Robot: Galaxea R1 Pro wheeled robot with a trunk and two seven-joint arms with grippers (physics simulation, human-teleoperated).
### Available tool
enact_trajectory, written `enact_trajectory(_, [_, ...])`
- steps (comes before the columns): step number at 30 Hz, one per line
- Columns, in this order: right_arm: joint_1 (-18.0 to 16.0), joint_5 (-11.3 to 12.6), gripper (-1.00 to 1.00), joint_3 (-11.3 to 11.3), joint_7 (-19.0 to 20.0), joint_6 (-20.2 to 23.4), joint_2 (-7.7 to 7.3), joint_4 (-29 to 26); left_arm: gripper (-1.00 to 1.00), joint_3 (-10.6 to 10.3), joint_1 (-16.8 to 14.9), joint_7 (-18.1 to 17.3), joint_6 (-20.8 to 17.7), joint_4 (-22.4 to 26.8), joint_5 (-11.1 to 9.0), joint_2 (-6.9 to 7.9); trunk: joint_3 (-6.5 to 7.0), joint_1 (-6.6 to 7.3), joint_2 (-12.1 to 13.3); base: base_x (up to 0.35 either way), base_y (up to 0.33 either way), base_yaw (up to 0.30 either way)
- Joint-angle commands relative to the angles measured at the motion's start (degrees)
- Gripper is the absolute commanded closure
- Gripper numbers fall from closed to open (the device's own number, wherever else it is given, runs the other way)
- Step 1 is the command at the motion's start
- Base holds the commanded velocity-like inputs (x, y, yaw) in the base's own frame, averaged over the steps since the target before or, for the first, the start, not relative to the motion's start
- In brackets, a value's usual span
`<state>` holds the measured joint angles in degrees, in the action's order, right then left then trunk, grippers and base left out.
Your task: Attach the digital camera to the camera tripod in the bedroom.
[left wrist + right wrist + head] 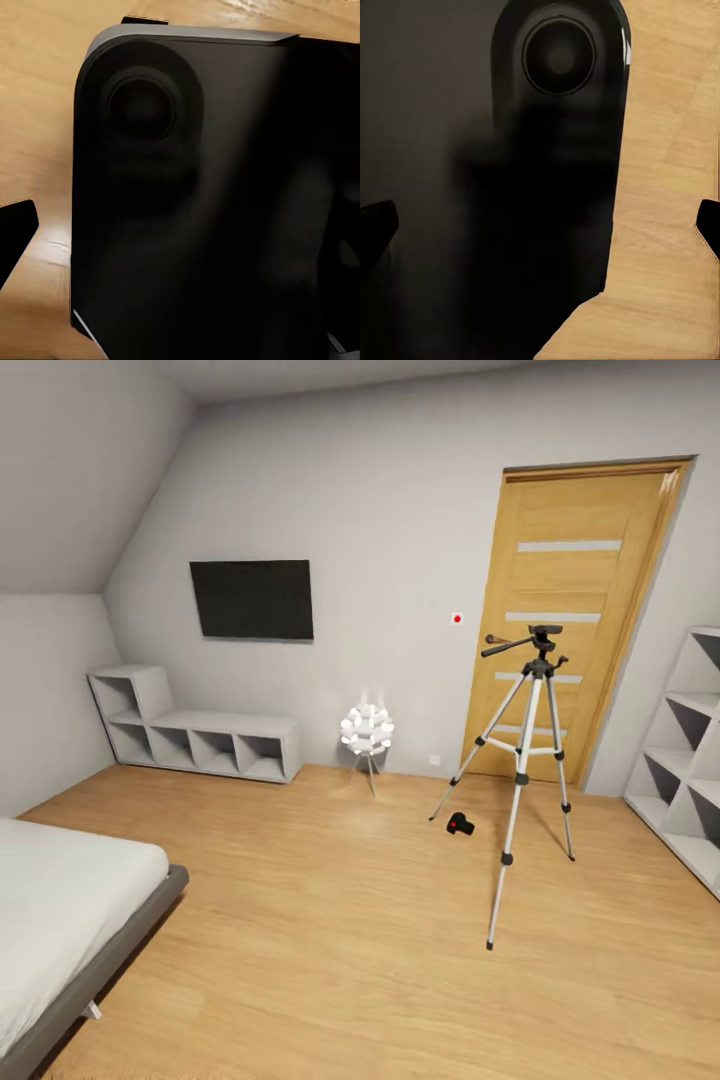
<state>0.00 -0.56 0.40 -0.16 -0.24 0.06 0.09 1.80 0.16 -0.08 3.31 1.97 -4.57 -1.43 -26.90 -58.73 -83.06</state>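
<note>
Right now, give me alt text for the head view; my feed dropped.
A camera tripod stands on the wood floor before a wooden door, with the small black digital camera on the floor by its legs. A wall TV, grey cubby shelves and a bed corner are to the left.
</note>
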Motion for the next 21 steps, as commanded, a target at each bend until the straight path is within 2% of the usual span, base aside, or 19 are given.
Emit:
enact_trajectory(1, [0.0, -0.06, -1.0, 0.04, -0.02, -0.03, -0.01, 0.0, -1.0, 0.13, 0.02, -0.01, 0.08, 0.05, -0.49, -0.03, -0.03, 0.0, -0.02, 0.0, 0.0, 0.268])
enact_trajectory(21, [0.0, -0.06, -1.0, 0.04, -0.02, -0.03, -0.05, 0.0, -1.0, 0.13, 0.02, -0.01, 0.06, 0.05, -0.52, 0.02, -0.03, 0.0, -0.02, 0.0, 0.0, 0.264])
